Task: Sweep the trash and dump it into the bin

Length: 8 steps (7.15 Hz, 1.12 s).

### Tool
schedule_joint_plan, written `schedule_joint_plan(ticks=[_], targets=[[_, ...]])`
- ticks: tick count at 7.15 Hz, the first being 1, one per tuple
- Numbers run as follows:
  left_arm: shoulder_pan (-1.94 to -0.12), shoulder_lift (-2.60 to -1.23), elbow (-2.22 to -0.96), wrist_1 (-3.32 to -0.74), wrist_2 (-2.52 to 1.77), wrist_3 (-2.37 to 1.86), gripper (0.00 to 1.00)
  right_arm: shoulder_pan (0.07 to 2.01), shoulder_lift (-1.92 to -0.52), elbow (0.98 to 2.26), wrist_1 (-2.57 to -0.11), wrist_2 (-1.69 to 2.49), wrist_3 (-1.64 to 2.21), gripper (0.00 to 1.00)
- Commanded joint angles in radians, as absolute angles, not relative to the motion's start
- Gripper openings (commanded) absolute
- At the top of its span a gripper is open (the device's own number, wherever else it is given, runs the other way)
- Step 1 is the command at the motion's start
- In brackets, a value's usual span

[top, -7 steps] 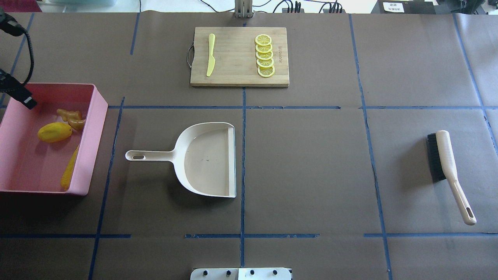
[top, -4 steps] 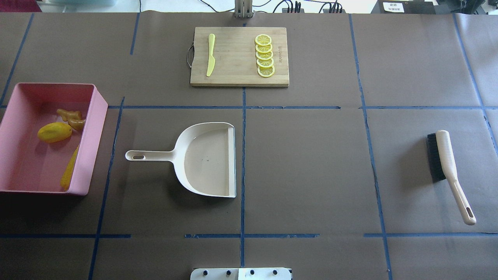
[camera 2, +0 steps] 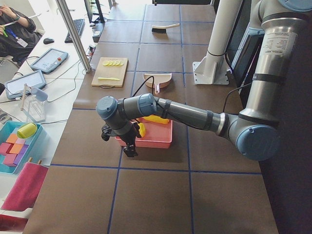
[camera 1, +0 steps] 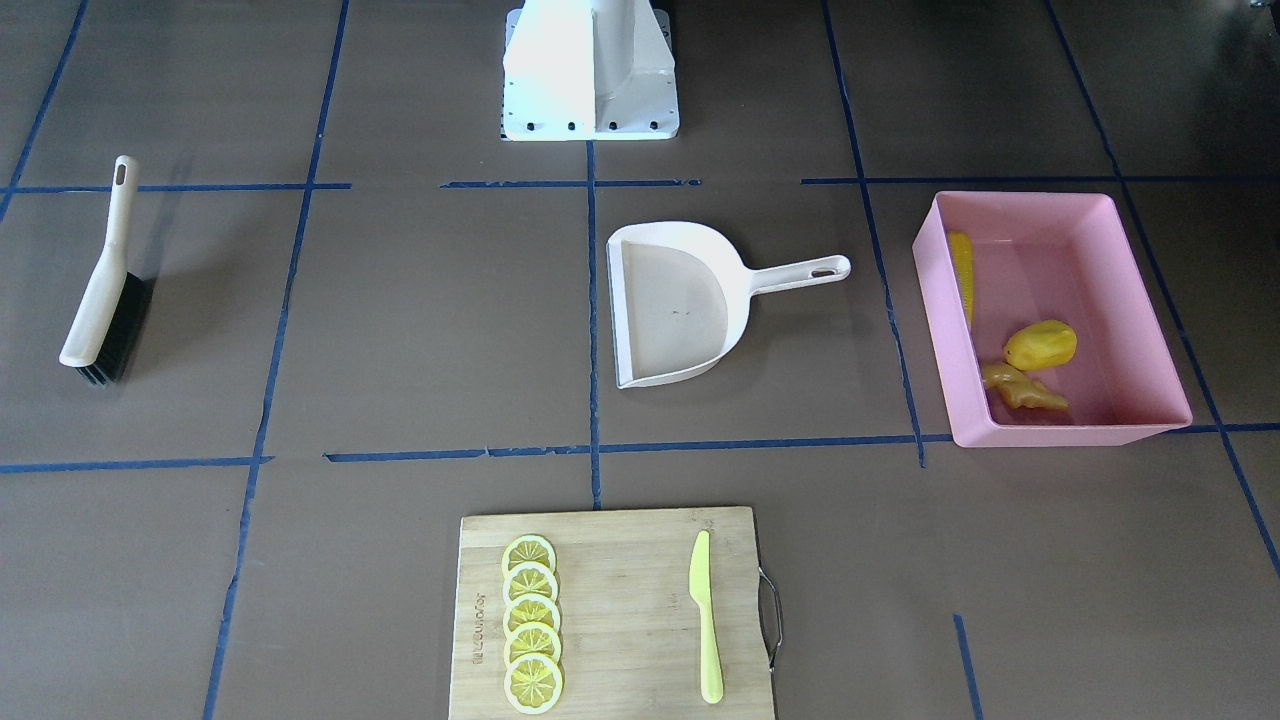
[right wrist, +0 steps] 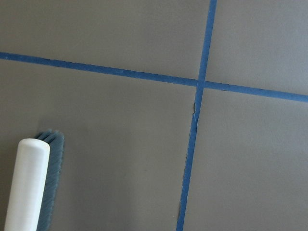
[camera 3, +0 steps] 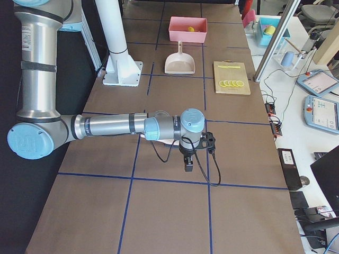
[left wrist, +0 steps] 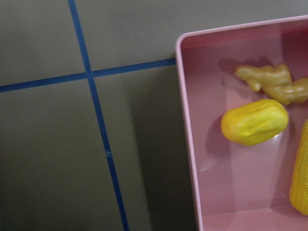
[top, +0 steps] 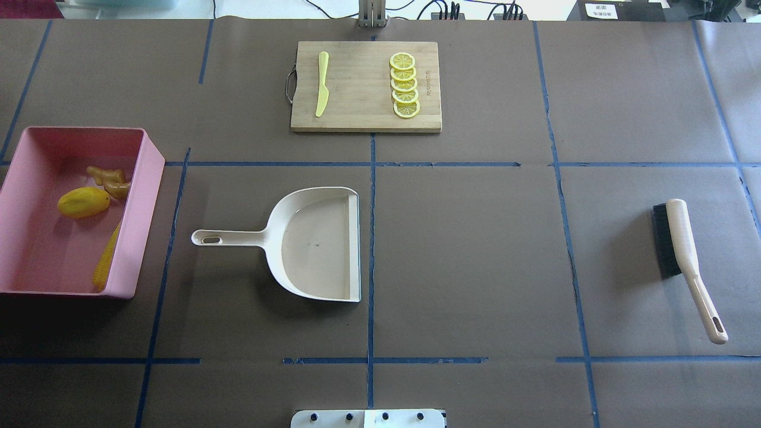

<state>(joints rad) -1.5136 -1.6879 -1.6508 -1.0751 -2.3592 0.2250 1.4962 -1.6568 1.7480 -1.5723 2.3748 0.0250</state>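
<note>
A: Trash location?
B: Corn cob [top: 107, 261], oval fruit piece [top: 83, 202] and ginger root [top: 110, 181] all lie inside the pink bin [top: 145, 190], at the left end of the desk [top: 475, 267].
A: Claws?
B: Left claw [camera 2: 129, 152] hangs just beside the bin and seems clear of its rim. Right claw [camera 3: 189, 166] hangs near the brush [top: 684, 255]. Side views only, so I cannot tell spread or pressed together.
A: Dustpan?
B: Dustpan [top: 315, 244] lies flat between bin and brush.

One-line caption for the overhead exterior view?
Corn cob, fruit piece, ginger root in pink bin; empty dustpan and brush lie apart.
</note>
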Motion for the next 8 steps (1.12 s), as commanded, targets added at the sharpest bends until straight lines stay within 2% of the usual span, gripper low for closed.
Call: schedule_joint_plan(ticks=[1, 4, 8], targets=[[-1.542, -1.623, -1.638, -1.123, -2.355, 0.223, 1.0, 1.522, -1.663, 1.735, -1.572, 2.425, 0.035, 1.0], [-1.543, -1.516, -1.603, -1.352, -2.362, 0.216, 1.0, 1.523, -1.681, 1.733, -1.572, 2.425, 0.034, 1.0], [-1.543, -1.538, -1.664, -1.413, -2.465, 0.049, 1.0, 1.531, -1.68, 1.729, -1.572, 2.422, 0.09, 1.0]])
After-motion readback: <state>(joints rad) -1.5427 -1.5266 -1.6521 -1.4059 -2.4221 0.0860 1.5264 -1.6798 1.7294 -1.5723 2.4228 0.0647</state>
